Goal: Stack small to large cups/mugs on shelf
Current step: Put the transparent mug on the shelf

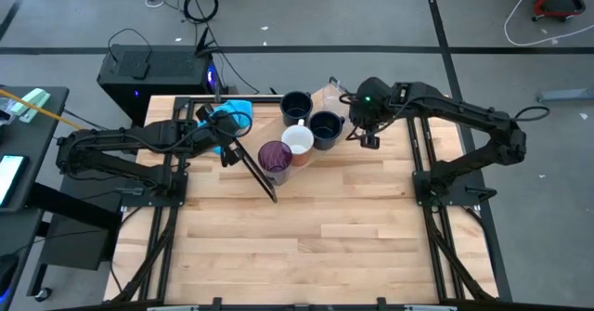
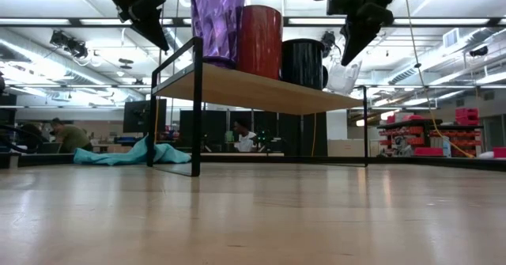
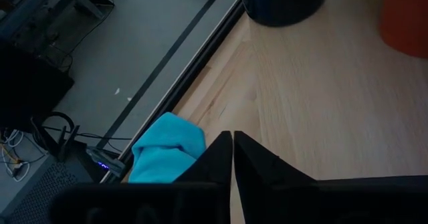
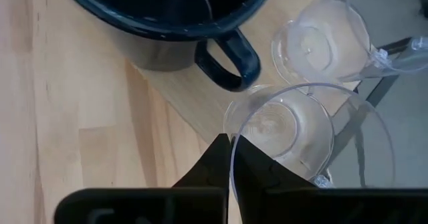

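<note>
On the shelf board (image 2: 261, 87) stand a purple tumbler (image 2: 217, 20), a mug that is white inside (image 1: 299, 141) and shows red in the low view (image 2: 259, 39), and two navy mugs (image 1: 326, 128) (image 1: 295, 105). My right gripper (image 4: 231, 158) is shut on a clear cup (image 4: 294, 134) at the shelf's right end, beside one navy mug's handle (image 4: 231, 60). A second clear cup (image 4: 321, 40) stands just beyond. My left gripper (image 3: 232, 150) is shut and empty, above the wood near the bright blue cloth (image 3: 167, 149). My right gripper pinches the clear cup's rim (image 4: 231, 134) at the side nearest the navy mug, one finger inside the cup and one outside. The fingers come from above, pointing down. The cup hangs mouth up below them (image 2: 344, 75); whether its base touches the board I cannot tell.
The shelf's black frame ends (image 2: 196, 115) (image 2: 365, 126) stand on the plank tabletop (image 1: 306, 246), which has free room on its near half. The blue cloth (image 1: 230, 116) lies at the table's far left. People sit in the room beyond (image 2: 67, 134).
</note>
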Available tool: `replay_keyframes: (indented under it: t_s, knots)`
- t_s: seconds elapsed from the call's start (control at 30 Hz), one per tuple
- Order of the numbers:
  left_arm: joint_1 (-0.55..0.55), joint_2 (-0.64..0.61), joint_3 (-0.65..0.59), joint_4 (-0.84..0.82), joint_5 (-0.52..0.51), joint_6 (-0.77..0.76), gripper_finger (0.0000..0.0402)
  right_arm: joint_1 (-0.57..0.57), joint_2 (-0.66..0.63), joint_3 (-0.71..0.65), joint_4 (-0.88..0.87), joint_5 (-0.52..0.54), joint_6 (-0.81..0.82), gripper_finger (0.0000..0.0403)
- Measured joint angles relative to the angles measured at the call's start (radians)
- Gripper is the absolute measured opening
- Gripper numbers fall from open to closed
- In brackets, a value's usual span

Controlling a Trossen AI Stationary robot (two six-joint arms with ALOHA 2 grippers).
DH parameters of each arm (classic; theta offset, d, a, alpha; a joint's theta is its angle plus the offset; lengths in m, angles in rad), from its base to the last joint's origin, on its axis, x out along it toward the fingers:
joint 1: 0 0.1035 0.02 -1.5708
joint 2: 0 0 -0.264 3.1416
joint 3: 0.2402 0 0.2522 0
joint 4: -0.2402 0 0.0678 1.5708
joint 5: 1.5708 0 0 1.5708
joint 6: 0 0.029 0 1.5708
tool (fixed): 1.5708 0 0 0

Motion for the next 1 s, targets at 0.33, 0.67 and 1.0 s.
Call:
replay_keyframes:
  t_s: [0.33,0.67,1.0]
  knots:
    - [0.0,0.0,0.0,-0.003,0.0,0.0,0.0014,-0.013,0.018,-0.001,0.029,-0.005,-0.008,0.0056]
    - [0.0,0.0,0.0,-0.007,0.007,0.0,0.0024,-0.017,0.021,-0.001,0.07,0.023,-0.037,0.0091]
    - [0.0,0.0,0.0,-0.008,0.007,0.0,0.0015,-0.017,0.018,0.0,0.111,0.029,-0.054,0.0095]
